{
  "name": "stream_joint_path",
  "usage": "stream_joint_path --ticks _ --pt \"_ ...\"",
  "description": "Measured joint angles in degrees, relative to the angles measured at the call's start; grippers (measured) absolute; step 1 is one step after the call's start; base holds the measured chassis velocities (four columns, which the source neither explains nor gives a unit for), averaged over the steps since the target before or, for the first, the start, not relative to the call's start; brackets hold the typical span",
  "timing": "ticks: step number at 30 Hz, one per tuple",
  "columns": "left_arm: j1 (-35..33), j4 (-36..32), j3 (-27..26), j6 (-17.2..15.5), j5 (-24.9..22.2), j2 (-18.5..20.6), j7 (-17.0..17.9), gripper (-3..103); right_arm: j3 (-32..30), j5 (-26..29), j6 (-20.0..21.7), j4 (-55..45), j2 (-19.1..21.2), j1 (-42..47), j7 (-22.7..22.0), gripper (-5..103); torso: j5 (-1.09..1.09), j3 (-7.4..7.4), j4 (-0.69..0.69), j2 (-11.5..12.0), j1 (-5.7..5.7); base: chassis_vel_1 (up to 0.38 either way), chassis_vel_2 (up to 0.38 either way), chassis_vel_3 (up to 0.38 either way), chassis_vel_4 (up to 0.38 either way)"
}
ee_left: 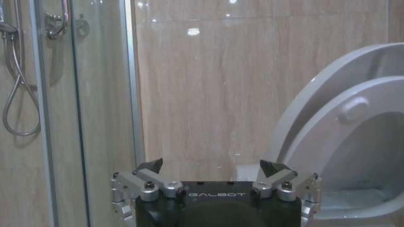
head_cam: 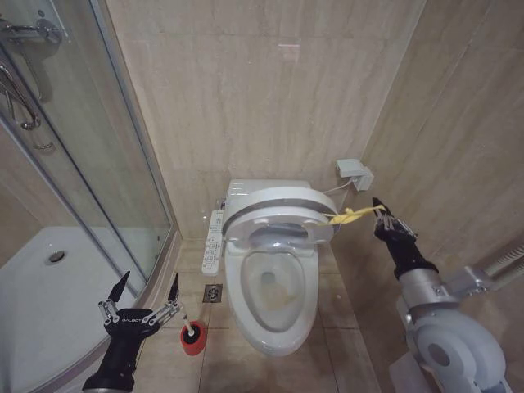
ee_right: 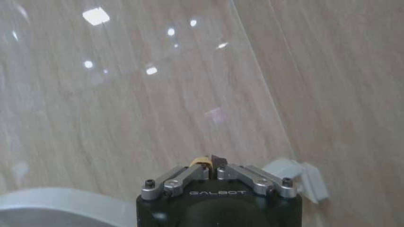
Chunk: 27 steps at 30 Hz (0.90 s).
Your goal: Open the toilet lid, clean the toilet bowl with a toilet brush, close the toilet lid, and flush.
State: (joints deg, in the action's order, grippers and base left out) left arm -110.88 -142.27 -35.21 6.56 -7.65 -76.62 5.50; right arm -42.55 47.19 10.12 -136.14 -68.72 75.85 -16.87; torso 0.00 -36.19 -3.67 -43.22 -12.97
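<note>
Your right gripper [head_cam: 380,210] is pinched shut on the yellow tag [head_cam: 350,215], which runs left to the rim of the toilet lid [head_cam: 282,206]; the lid stands half raised, tilted over the toilet bowl [head_cam: 273,304]. Your left gripper [head_cam: 144,293] hangs wide open and empty, just left of the toilet brush [head_cam: 191,332] in its red cup on the tiled floor [head_cam: 344,344]. A glass shower door [head_cam: 106,180] closes in the left side.

The toilet brush [head_cam: 191,330] bristles sit hidden inside its red holder [head_cam: 194,341].
</note>
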Motion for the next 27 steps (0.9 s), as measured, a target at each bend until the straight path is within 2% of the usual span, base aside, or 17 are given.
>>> stream_joint_path --ticks 3,12,16,19,20,22,27 --pt "0.0 0.0 0.0 0.0 0.0 0.0 0.0 100 0.2 3.0 1.2 1.9 -0.3 -5.6 -1.2 2 0.0 0.0 0.02 0.0 0.0 0.0 0.0 0.0 0.0" --pt "0.0 0.0 0.0 0.0 0.0 0.0 0.0 100 4.7 2.9 1.6 11.0 -0.7 -17.3 -0.7 2 -0.01 0.01 -0.03 0.0 0.01 0.0 0.0 0.0 0.0" --pt "0.0 0.0 0.0 0.0 0.0 0.0 0.0 100 7.5 1.2 1.3 16.9 -1.6 -23.4 0.9 2 0.0 0.01 -0.04 0.0 0.02 0.0 0.0 0.0 0.0" --pt "0.0 0.0 0.0 0.0 0.0 0.0 0.0 100 11.1 -1.5 -0.3 24.4 -2.4 -32.4 2.5 2 -0.01 0.0 -0.02 0.0 0.01 0.0 0.0 0.0 0.0" --pt "0.0 0.0 0.0 0.0 0.0 0.0 0.0 100 11.1 -1.5 -0.3 24.4 -2.4 -32.4 2.5 2 -0.01 0.0 -0.02 0.0 0.01 0.0 0.0 0.0 0.0" --pt "0.0 0.0 0.0 0.0 0.0 0.0 0.0 100 13.2 -3.6 -1.8 30.0 -3.0 -37.9 3.8 2 -0.01 0.01 -0.01 0.0 0.01 0.0 0.0 0.0 0.0" --pt "0.0 0.0 0.0 0.0 0.0 0.0 0.0 100 15.8 -6.9 -4.8 39.4 -4.2 -45.1 5.7 2 -0.02 0.0 0.0 0.0 0.01 0.0 0.0 0.0 0.0"
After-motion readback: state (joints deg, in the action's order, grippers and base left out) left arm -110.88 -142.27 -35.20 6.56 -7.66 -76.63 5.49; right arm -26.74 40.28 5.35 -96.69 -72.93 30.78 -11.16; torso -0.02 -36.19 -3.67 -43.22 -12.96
